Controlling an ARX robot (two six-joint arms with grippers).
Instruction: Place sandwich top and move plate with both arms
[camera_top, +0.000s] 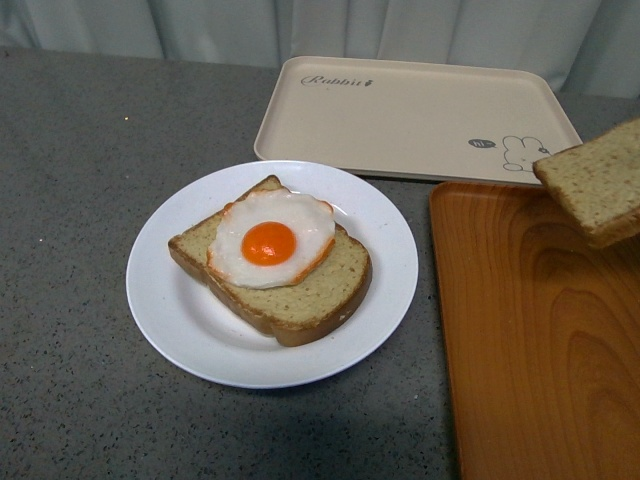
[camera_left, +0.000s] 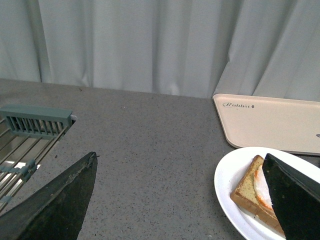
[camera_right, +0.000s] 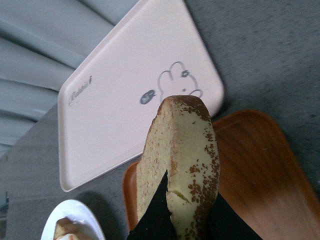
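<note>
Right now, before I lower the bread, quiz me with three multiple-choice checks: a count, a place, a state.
1. How many fried eggs on the plate? A) none B) one C) two
2. Where is the sandwich top? A) on the plate B) raised over the orange tray C) on the beige tray
3. Left end effector? A) open, empty B) shut on the plate C) shut on bread
Answers: 1B, one egg tops the slice there. 2B, the right end effector clamps it above that tray. 3A, fingers apart, nothing between.

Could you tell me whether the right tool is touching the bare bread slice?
Touching: the right wrist view shows the right tool pinching the sandwich top between its fingers.
</note>
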